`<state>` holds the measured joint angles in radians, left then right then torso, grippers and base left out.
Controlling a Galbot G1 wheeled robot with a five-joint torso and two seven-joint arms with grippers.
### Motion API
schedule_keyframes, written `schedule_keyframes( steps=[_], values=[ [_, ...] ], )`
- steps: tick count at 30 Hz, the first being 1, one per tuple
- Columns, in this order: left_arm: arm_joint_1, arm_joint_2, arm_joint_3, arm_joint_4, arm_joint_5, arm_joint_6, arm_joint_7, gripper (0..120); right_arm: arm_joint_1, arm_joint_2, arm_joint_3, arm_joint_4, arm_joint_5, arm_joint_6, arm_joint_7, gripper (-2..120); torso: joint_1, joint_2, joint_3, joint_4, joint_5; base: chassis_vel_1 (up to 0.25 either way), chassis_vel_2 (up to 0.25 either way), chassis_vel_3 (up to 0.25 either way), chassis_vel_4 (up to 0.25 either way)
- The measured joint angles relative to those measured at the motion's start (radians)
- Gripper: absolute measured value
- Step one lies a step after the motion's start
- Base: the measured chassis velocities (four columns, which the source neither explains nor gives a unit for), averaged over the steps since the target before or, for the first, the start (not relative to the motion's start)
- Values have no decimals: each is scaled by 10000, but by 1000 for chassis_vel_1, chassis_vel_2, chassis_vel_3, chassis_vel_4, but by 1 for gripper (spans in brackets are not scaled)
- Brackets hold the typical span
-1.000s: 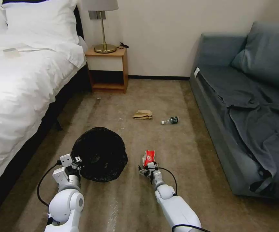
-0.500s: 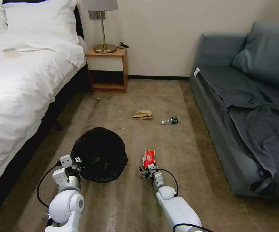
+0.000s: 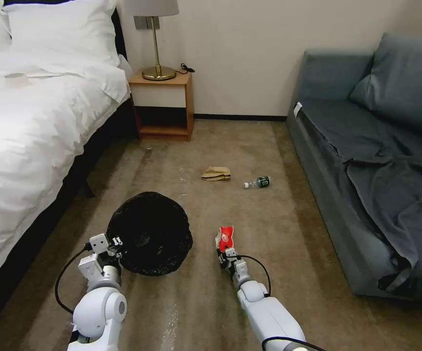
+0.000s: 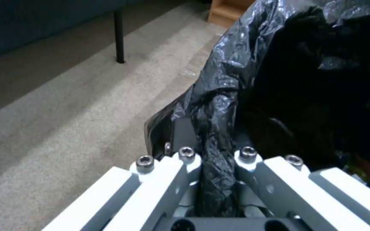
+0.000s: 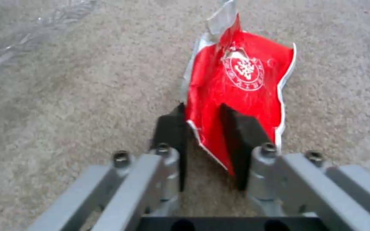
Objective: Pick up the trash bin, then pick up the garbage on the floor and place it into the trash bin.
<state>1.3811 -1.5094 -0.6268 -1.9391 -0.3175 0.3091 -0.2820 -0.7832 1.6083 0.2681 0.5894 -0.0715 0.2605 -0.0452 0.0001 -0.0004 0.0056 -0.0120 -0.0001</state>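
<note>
Right gripper (image 3: 226, 250) closing on the near end of the red packet (image 3: 226, 237), long axis running straight ahead from the fingertips and lying on the carpet (image 3: 289, 229). Left gripper (image 3: 115, 242) clamped on the bag-wrapped rim of the trash bin (image 3: 150, 233), open mouth close beside the packet on the right gripper's left, nothing between them. Well ahead of both: paper bag (image 3: 216, 173) and small bottle (image 3: 257, 183), untouched; bed (image 3: 35, 126) left, sofa (image 3: 367, 146) right.
</note>
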Motion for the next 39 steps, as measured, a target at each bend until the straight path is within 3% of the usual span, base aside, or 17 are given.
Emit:
schedule_keyframes(
  steps=[5,39],
  values=[
    [0,1,-8,2,-4,-17,0,3,22,-1,48,-22,-77,34,26,0,0,0,0,0,0,0,0,0,0],
    [-31,-5,43,53,29,-101,-16,3,-260,-2,103,1134,320,106,377,0,0,0,0,-1,0,0,0,0,0]
  ],
)
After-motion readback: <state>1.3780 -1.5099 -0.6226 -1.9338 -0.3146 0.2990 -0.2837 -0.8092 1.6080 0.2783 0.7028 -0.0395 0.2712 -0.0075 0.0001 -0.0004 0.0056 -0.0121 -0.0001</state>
